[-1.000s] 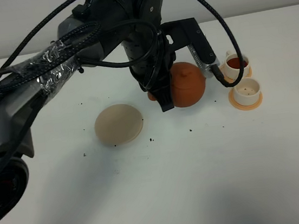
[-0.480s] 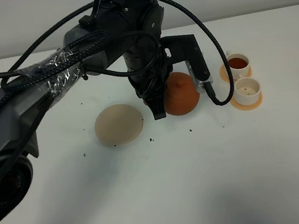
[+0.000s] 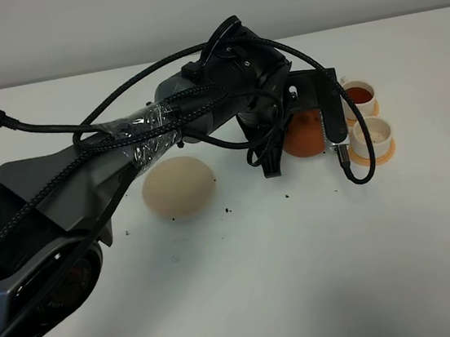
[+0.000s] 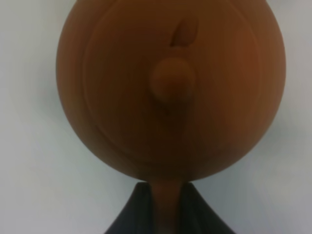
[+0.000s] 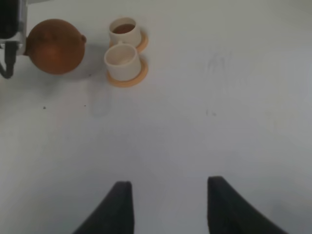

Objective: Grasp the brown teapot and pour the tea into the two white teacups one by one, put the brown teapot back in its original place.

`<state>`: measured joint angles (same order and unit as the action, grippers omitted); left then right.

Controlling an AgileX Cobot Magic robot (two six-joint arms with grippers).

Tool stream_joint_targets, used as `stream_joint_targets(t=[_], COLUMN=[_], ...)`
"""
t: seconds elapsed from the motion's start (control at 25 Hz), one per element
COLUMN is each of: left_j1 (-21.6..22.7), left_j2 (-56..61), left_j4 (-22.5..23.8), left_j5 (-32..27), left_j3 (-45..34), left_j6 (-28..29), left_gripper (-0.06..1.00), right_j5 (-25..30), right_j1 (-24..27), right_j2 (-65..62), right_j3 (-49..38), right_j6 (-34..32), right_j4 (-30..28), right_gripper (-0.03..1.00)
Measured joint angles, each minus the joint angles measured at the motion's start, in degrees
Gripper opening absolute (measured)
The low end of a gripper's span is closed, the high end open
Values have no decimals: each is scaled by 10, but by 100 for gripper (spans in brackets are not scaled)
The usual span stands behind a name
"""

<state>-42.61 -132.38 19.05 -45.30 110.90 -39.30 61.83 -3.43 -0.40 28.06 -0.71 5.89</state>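
One teapot [image 3: 303, 136], gripped by left fingers [image 4: 129, 219], is hemmed at 3 o'clock by two cups [image 3: 371, 136] [image 3: 359, 94]; one coaster [image 3: 178, 188] is set at 9. Right fingers [image 5: 119, 204] are parted over open bench [image 3: 304, 274].

Dark grey left arm [image 3: 71, 183], braided black cables [image 3: 39, 128], shiny clear wrap [image 3: 151, 132], black-fingered right gripper [image 5: 168, 183]

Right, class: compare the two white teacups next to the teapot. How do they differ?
The far teacup holds dark reddish tea; the near teacup looks empty. The far teacup sits farther back, the near teacup in front of it. Both are white, upright, on orange saucers.
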Motion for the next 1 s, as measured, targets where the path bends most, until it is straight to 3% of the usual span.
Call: stream_joint_targets(t=[0.8,1.0], left_j1=[-5,-6], left_j2=[-11,-11], left_j4=[47,52], left_j5=[49,50], left_j3=[0,0], left_j6=[7,-16], left_gripper=[12,12], right_j5=[0,0], right_j1=[0,0], right_j2=[0,0], right_j3=[0,0], right_j6=[0,0], right_j4=[0,0], right_gripper=[37,37])
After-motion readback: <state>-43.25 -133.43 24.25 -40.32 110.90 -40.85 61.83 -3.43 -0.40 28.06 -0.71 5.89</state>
